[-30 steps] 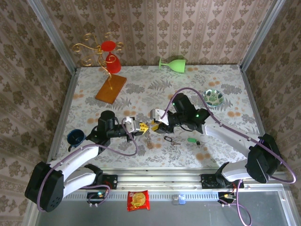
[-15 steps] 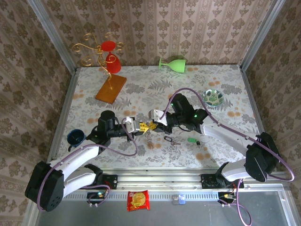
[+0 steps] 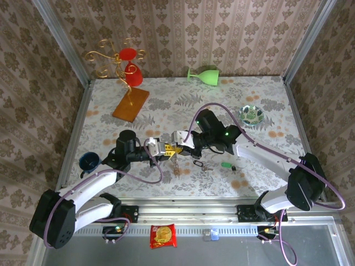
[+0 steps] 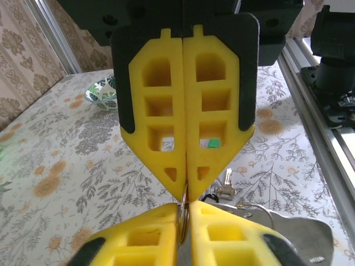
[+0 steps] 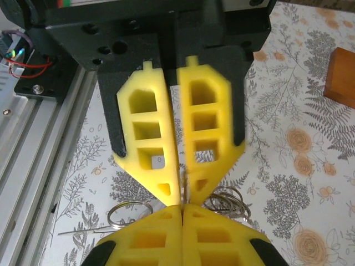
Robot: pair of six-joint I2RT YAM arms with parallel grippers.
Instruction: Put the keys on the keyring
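Sliding left, the right gripper (image 3: 175, 149) has pinched shut, tip to tip with the shut left gripper (image 3: 168, 151); both nip the keyring (image 3: 176, 164) mid-frame. The keys (image 3: 203, 165) lie just right, nearer the right arm.

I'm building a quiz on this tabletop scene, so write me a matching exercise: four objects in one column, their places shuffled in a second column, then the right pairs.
Things:
1. green goblet
2. dark blue cup
3. patterned dish
4. snack packet

Places:
A. off the table, on the grey ledge at the near side
B. near the table's left edge
C. by the back wall
D. on the table's right side, in its far half

Pairs: 1-C, 2-B, 3-D, 4-A
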